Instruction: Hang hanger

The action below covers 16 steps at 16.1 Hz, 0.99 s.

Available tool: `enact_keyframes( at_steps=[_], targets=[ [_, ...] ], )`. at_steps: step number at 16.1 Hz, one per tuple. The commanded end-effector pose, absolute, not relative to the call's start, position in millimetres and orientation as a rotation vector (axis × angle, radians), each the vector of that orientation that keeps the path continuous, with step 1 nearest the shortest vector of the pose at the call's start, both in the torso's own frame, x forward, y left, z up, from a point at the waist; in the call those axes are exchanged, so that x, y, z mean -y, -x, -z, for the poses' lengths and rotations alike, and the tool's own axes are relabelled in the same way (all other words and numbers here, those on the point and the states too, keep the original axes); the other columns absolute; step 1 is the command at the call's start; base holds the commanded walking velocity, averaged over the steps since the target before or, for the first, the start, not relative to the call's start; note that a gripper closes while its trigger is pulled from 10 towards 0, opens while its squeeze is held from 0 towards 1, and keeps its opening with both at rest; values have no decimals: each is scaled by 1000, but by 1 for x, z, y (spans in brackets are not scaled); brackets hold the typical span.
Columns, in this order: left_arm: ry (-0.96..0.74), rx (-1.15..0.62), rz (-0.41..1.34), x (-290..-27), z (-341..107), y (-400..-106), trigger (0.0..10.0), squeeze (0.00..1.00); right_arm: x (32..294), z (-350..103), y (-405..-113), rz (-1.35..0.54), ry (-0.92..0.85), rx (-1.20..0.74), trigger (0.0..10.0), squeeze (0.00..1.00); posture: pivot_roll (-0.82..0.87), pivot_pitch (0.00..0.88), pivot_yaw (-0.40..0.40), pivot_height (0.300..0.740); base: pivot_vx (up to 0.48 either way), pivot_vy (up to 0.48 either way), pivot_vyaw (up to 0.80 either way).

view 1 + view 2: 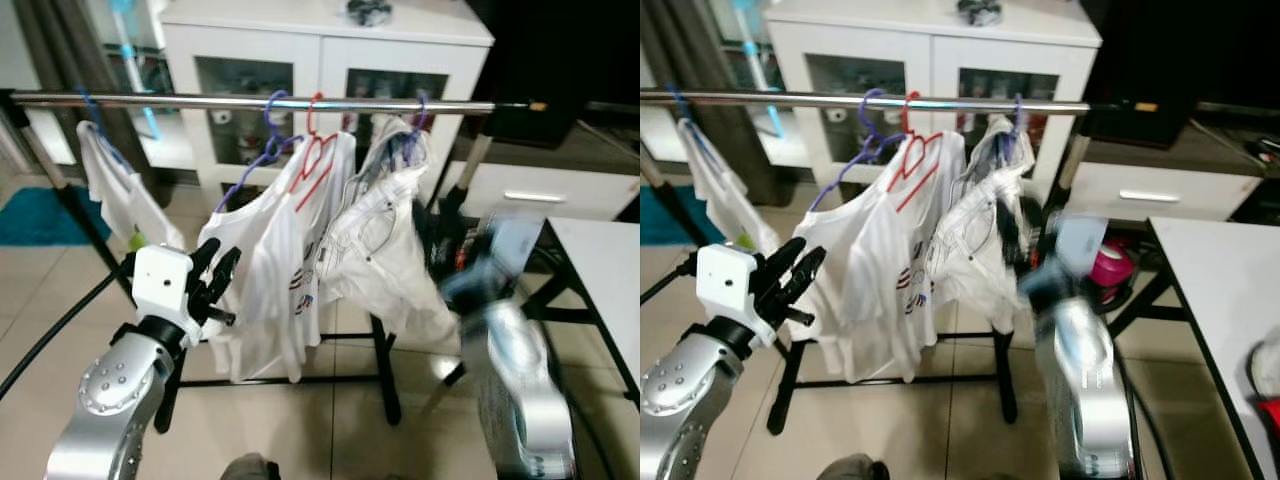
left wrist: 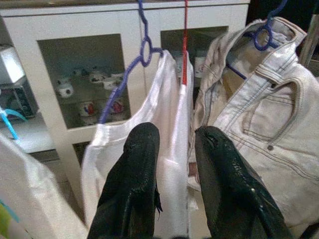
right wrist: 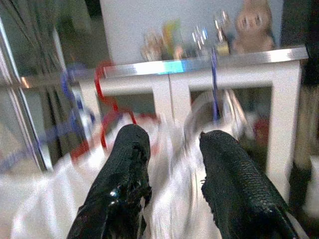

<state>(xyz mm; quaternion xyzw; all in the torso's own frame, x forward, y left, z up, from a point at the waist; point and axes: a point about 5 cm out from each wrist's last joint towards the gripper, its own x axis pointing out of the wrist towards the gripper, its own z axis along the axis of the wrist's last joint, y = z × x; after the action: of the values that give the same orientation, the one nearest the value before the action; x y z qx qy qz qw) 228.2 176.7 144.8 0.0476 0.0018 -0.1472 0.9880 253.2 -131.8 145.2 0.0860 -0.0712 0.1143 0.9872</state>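
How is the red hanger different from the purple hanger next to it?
The red hanger is red and lies over the front of its white shirt; the purple hanger beside it is purple, its arm sloping down the shirt's left shoulder. Both hook onto the same metal rail.

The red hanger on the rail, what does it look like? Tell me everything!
The red hanger is thin and looks like plastic. Its hook loops over the silver rail, between a purple hanger and a pale denim garment. A white shirt hangs from it, covering its lower part. It hangs slightly tilted. Neither tool touches it.
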Motion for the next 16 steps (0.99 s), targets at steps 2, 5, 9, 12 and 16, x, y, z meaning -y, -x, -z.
enact_keyframes(
  at_steps=[2,5,9,12,16],
  targets=[
    [-100,-8,295,-175,-143,-227,10000,0,133,-136,-249,-192,-125,66,10000,0,43,0,11,740,0,360,0],
    [-114,10,254,-180,-148,-226,10000,0,130,-119,-244,-215,-256,-81,10000,0,58,0,0,740,0,415,0],
    [-120,19,203,-187,-156,-229,10000,0,136,-131,-245,-226,-217,-50,10000,0,70,0,-8,740,0,367,0],
    [-127,30,182,-193,-163,-234,10000,0,131,-139,-245,-273,-177,-36,10000,0,67,0,-16,740,0,355,0],
    [-137,16,230,-183,-161,-240,10000,0,131,-135,-250,-309,-129,-67,10000,0,53,0,-2,740,0,354,400]
  ],
)
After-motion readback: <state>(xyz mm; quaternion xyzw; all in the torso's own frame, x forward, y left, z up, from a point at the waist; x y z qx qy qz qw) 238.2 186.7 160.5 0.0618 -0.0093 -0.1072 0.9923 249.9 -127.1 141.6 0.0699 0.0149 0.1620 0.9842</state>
